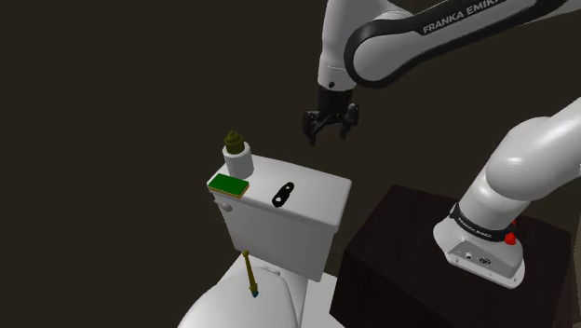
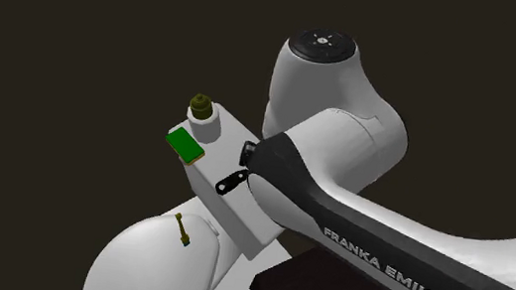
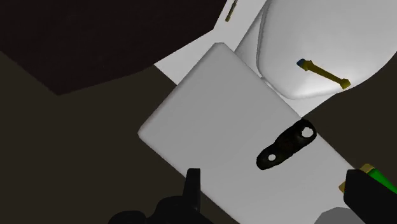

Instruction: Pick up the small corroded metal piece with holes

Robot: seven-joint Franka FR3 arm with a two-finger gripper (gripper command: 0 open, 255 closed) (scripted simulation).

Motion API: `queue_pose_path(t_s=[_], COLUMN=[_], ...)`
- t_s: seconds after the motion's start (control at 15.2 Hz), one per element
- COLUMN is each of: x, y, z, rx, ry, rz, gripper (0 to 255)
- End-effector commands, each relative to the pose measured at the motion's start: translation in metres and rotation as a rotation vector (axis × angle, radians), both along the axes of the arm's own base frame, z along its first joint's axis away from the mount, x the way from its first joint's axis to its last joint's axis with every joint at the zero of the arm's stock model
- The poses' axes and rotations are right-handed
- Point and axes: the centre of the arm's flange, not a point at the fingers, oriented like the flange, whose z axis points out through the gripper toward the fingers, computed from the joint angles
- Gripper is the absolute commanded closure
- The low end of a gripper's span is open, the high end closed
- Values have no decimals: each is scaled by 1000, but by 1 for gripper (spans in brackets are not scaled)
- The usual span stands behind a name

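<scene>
Released tool point(image 1: 331, 126), fingers spread, hangs above toilet tank lid point(image 1: 317, 182). Dark holed metal piece point(image 1: 284, 193) lies flat beneath, to the shoulder view's left of the fingers, apparently needing a sideways move before the descent.

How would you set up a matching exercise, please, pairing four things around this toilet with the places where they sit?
Things:
1. dark piece with holes
2. green pad
3. potted plant
4. yellow stick

Places:
A. lying on the toilet lid
B. near the middle of the tank lid
C. at the tank lid's far corner on the shoulder view's left
D. at the tank lid's end, just in front of the plant

Pairs: 1-B, 2-D, 3-C, 4-A
</scene>
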Motion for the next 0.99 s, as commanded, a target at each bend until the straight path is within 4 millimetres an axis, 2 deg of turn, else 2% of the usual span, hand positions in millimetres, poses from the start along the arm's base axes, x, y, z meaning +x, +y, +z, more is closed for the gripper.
queue_pose_path(t_s=[0.0,0.46,0.92], x=[12,62,117], y=[11,43,60], z=[-19,-94,-171], rx=[-1,-9,-18], ry=[9,42,76], rz=[-84,-354,-625], gripper=[0,0,0])
